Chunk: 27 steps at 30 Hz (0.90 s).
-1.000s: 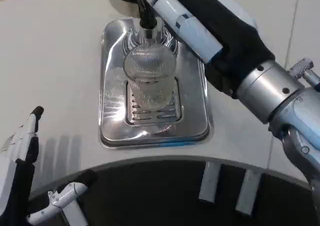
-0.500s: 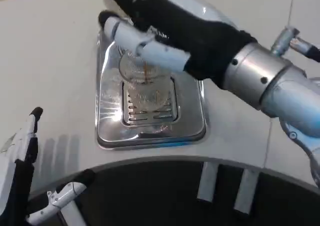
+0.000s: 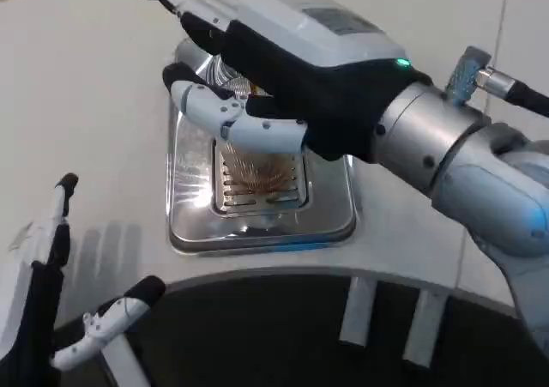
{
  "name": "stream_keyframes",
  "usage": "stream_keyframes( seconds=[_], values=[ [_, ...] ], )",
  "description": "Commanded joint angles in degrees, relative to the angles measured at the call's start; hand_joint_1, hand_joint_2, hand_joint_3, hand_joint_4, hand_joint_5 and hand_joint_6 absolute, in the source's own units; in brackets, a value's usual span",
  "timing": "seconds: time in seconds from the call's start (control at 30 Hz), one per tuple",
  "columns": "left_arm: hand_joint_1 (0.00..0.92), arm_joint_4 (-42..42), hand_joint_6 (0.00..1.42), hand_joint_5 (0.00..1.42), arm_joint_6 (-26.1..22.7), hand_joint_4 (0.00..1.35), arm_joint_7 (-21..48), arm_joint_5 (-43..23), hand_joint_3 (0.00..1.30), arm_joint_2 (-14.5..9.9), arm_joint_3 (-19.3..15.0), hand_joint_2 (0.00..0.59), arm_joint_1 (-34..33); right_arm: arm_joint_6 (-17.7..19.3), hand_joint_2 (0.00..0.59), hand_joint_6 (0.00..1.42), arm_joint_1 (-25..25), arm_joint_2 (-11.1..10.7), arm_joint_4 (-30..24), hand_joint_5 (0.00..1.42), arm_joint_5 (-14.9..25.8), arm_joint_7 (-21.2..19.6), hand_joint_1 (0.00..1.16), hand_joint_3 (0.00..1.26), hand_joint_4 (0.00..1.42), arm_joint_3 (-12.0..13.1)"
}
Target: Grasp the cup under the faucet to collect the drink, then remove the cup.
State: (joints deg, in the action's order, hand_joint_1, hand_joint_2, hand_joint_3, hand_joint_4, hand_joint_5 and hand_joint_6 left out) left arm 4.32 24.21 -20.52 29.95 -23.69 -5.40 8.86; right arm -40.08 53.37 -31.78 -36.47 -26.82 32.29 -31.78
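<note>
Right fingers: the right hand (image 3: 283, 69) reaches in over the cup (image 3: 257, 160), fingers (image 3: 236, 121) spread open; they don't grip it yet.
Cup: under those fingers, on the tray (image 3: 330, 220), amber drink showing inside.
Left hand (image 3: 39, 275): well apart, fingers spread, holding nothing.
Progress: drink is still running into the cup; firm grasp and removal left.

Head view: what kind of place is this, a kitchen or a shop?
Probably a drinks counter: a shiny metal drip tray with a slotted grate sits on a white table, and a ribbed cup stands on it holding some brown drink.
</note>
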Motion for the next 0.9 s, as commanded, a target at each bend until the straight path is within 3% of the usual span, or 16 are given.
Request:
stream_keyframes(
  seconds=[0.03, 0.33, 0.9],
  values=[
    [0.073, 1.92, 0.1, 0.1, 0.65, 0.0, 1.3, -0.35, 0.0, 0.06, 1.46, 0.033, -2.0, 1.57, 0.58, 0.0, -2.6, -0.43, 0.31, 0.0, -1.74, 4.61, 0.0, 0.0, 0.0, -0.88],
    [0.104, 4.16, 0.09, 0.07, -0.75, 0.0, 0.97, 0.73, 0.0, 1.3, 4.17, 0.031, -7.36, 3.28, 0.582, 0.0, -2.94, 0.65, 1.06, 0.0, -3.58, 8.31, 0.0, 0.0, 0.0, 1.43],
    [0.163, 10.78, 0.06, 0.05, -2.03, 0.0, 0.49, 1.3, 0.0, 3.17, 7.97, 0.034, -16.27, 5.05, 0.583, 0.0, -3.0, 5.24, 3.65, 0.0, -7.82, 11.52, 0.0, 0.0, 0.0, 1.37]
  ],
)
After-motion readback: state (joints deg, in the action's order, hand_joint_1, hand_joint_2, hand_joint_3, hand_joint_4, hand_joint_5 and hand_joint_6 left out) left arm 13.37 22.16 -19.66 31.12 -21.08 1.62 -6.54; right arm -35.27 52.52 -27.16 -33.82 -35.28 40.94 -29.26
